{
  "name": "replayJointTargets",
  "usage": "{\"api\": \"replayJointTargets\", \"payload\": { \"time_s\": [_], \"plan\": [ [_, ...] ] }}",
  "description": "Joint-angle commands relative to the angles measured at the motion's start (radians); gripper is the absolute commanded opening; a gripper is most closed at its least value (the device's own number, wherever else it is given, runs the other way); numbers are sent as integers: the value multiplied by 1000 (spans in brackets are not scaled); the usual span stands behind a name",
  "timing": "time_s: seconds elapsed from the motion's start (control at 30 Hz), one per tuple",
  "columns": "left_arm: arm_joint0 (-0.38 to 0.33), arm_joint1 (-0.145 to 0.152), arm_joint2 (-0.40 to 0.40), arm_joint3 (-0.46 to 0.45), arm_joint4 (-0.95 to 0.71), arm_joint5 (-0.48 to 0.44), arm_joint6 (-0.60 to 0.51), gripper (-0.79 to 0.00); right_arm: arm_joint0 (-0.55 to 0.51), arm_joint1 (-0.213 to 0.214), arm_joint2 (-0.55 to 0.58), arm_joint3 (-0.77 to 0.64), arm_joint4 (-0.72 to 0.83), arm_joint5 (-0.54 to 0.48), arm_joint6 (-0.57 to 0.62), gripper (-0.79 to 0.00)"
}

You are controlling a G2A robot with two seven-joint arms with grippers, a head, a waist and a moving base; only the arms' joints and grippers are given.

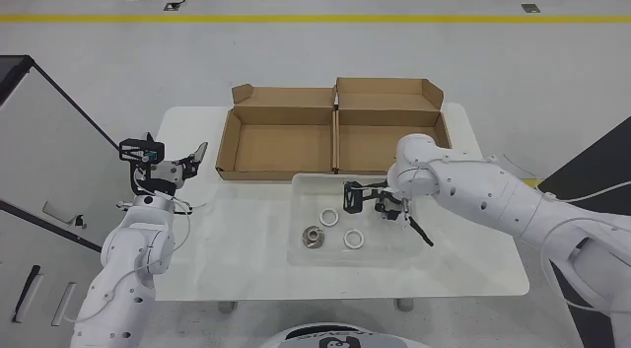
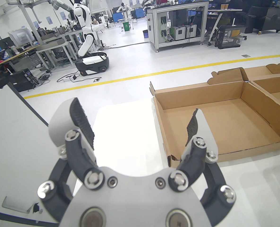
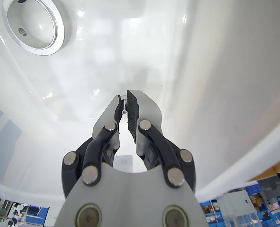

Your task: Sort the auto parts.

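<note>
In the near half of the tray lie two white rings and a darker metal part. Just beyond them the right pincer is all but closed on a small threaded screw, nipped only at the very tips, over the tray floor. So slight a hold may let the screw twist or slip free during a lift, dropping it onto the surface. The left pincer hangs wide open and empty at the surface's left side. Farthest, two open cardboard boxes stand side by side; a release near their shared wall could land the screw in the wrong one.
</note>
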Motion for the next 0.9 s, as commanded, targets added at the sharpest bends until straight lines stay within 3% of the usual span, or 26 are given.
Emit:
{"api": "replayJointTargets", "payload": {
  "time_s": [0.0, 0.53, 0.87],
  "plan": [
    [0, 0, 0, 0, 0, 0, 0, 0, 11, 7, 0, -12, 10, -2, -2, -785],
    [0, 0, 0, 0, 0, 0, 0, 0, 120, 97, 0, -198, 153, 1, 1, -785],
    [0, 0, 0, 0, 0, 0, 0, 0, 215, 144, 0, -269, 291, -130, -130, -785]
  ]
}}
